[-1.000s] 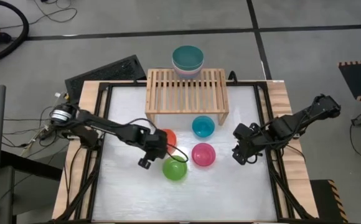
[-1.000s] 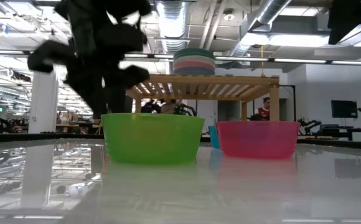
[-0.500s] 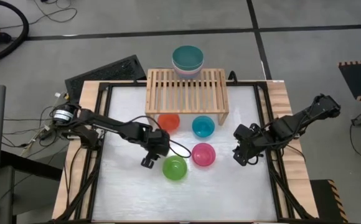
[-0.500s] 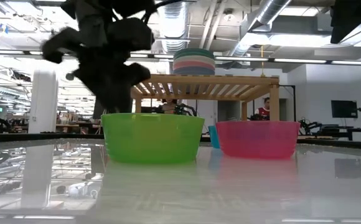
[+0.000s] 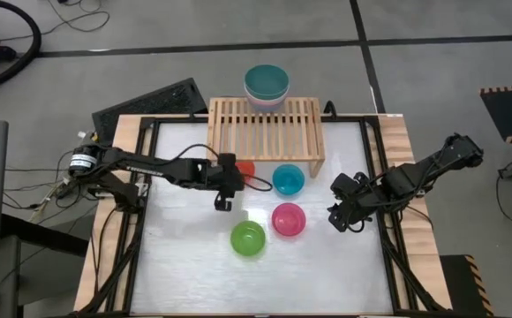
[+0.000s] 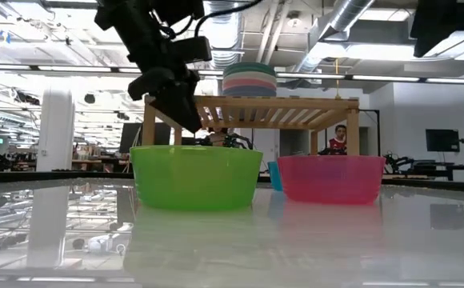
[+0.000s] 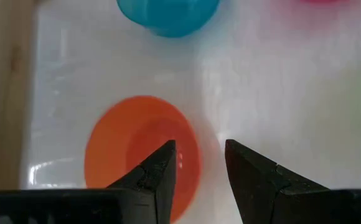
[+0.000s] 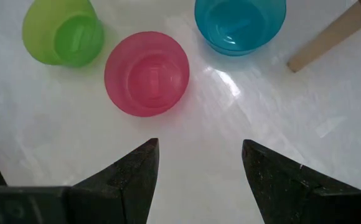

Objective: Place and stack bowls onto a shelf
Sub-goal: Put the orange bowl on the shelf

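Observation:
The small red bowl [image 5: 244, 167] [image 7: 140, 152] stands on the table at the front edge of the light-wood shelf [image 5: 264, 129] [image 6: 256, 112]. My left gripper [image 5: 223, 193] [image 7: 199, 155] [image 6: 180, 112] hangs open just above it; one finger is over the bowl's inside, the other beyond its rim. The cyan bowl [image 5: 288, 179] [image 8: 239, 22], magenta bowl [image 5: 289, 218] [image 8: 147, 73] and lime green bowl [image 5: 248, 238] [image 8: 62, 32] stand apart on the table. A stack of larger bowls [image 5: 266, 86] [image 6: 249, 80] sits at the shelf's far edge. My right gripper [image 5: 342, 215] [image 8: 199, 149] waits open, right of the magenta bowl.
A black frame [image 5: 150, 150] runs around the white table top. The shelf's slatted top is bare in front of the stack. White surface lies open near the table's near edge [image 5: 265, 283]. People show in the room beyond [image 6: 342, 138].
My left gripper has moved from beside the lime green bowl toward the table's far edge and now hangs over the red bowl. The red bowl stands nearer the shelf than a second ago. The right arm has kept still.

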You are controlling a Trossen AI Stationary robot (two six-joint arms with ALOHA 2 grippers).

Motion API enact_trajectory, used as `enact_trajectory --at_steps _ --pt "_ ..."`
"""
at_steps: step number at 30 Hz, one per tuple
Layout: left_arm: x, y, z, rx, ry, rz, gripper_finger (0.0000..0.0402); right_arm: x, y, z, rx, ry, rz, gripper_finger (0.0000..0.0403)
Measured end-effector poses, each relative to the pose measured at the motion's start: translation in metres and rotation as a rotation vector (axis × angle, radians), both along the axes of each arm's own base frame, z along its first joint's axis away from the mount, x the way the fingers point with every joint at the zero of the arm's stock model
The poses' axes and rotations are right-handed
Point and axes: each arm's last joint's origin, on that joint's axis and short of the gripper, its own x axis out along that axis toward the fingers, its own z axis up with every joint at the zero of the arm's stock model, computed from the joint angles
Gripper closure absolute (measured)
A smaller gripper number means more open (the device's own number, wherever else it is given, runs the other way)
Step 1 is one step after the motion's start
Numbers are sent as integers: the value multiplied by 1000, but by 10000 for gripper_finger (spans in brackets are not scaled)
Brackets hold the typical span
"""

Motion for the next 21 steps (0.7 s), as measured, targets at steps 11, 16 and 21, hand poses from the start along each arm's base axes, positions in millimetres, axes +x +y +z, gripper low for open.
enact_trajectory --at_steps 11,16,21 --pt "2 -14 -7 11 -59 31 278 -1 2 0 14 -6 -16 148" --pt "2 -44 -5 -48 -85 28 278 -1 2 0 16 -5 -20 148" --pt "5 -76 1 -61 -111 -202 278 -1 2 0 13 -5 -17 148"
